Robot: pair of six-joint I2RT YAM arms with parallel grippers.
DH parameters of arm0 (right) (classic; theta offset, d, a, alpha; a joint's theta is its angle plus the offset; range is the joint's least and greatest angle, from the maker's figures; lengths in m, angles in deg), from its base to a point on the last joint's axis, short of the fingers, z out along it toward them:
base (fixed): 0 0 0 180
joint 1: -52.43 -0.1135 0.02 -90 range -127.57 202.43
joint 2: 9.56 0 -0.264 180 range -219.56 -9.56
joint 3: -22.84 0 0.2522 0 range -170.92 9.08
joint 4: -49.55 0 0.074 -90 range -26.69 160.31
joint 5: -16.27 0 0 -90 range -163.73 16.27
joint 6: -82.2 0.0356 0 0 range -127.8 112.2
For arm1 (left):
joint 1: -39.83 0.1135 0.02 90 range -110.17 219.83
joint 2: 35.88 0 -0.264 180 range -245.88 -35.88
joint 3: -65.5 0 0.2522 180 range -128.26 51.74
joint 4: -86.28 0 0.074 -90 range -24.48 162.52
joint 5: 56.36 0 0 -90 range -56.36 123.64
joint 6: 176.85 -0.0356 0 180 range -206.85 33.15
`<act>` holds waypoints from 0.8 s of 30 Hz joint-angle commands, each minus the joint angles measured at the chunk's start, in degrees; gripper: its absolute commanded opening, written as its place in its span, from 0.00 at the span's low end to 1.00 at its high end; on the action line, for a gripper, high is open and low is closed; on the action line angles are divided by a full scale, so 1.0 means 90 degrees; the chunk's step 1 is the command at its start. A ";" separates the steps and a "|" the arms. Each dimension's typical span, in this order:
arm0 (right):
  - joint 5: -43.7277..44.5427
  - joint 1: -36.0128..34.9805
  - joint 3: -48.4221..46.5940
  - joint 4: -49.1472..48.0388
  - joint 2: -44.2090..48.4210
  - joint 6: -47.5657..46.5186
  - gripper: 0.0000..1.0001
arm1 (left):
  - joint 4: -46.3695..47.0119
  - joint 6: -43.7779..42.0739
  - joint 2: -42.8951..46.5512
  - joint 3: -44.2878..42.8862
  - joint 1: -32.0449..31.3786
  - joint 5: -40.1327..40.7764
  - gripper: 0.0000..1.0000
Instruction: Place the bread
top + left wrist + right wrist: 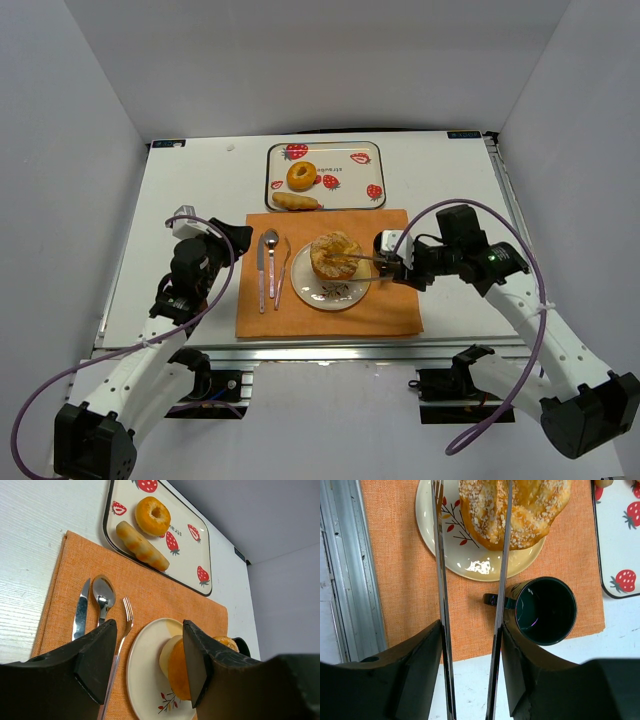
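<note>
Clamping metal tongs [440, 580] astride crusty round bread [515, 510] on glossy plate [485, 565], right gripper [470, 635]; left gripper [147, 635] apart.

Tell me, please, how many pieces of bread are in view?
3: a sugared bun on the plate, at the tongs' tips; a ring and a long roll on the strawberry tray. None looks hidden.

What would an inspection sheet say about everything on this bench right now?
Surface: white table, orange woven placemat on it.
Job's things: golden bread bun on a cream leaf-patterned plate; strawberry-print tray holding a ring doughnut and a long roll.
Clutter: steel knife, spoon, fork; dark mug.
Hands: right hand shut on metal tongs reaching over the bun; left hand open, holding nothing.
Cables: purple cables loop off both arms.
Surroundings: plain grey walls.
</note>
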 commanded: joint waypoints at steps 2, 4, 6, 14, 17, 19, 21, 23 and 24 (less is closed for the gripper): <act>-0.0261 -0.0053 -0.0162 0.0188 0.0156 -0.0126 0.54 | 0.0044 0.0021 -0.0015 -0.0082 0.0008 0.0032 0.65; -0.0290 -0.0063 -0.0143 0.0198 0.0205 -0.0145 0.54 | 0.0045 0.0021 -0.0015 -0.0082 0.0008 0.0022 0.65; -0.0310 -0.0082 -0.0113 0.0217 0.0244 -0.0136 0.54 | 0.0045 0.0021 -0.0015 -0.0072 0.0008 0.0032 0.65; -0.0280 -0.0092 -0.0074 0.0189 0.0351 -0.0126 0.53 | 0.0093 0.0041 -0.0054 -0.0063 0.0008 0.0012 0.65; -0.0222 -0.0102 -0.0064 0.0120 0.0351 -0.0097 0.53 | 0.0103 0.0041 -0.0073 -0.0072 0.0008 0.0003 0.65; -0.0173 -0.0111 -0.0055 0.0032 0.0371 -0.0048 0.53 | 0.0074 0.0031 -0.0073 -0.0082 0.0008 0.0003 0.65; -0.0154 -0.0102 -0.0045 -0.0075 0.0400 0.0011 0.53 | 0.0064 0.0031 -0.0054 -0.0082 0.0008 0.0012 0.65; -0.0124 -0.0102 -0.0045 -0.0095 0.0391 0.0021 0.53 | 0.0064 0.0041 -0.0044 -0.0072 0.0008 0.0003 0.65; -0.0114 -0.0102 -0.0035 -0.0105 0.0390 0.0030 0.53 | 0.0064 0.0041 -0.0034 -0.0072 0.0008 0.0012 0.65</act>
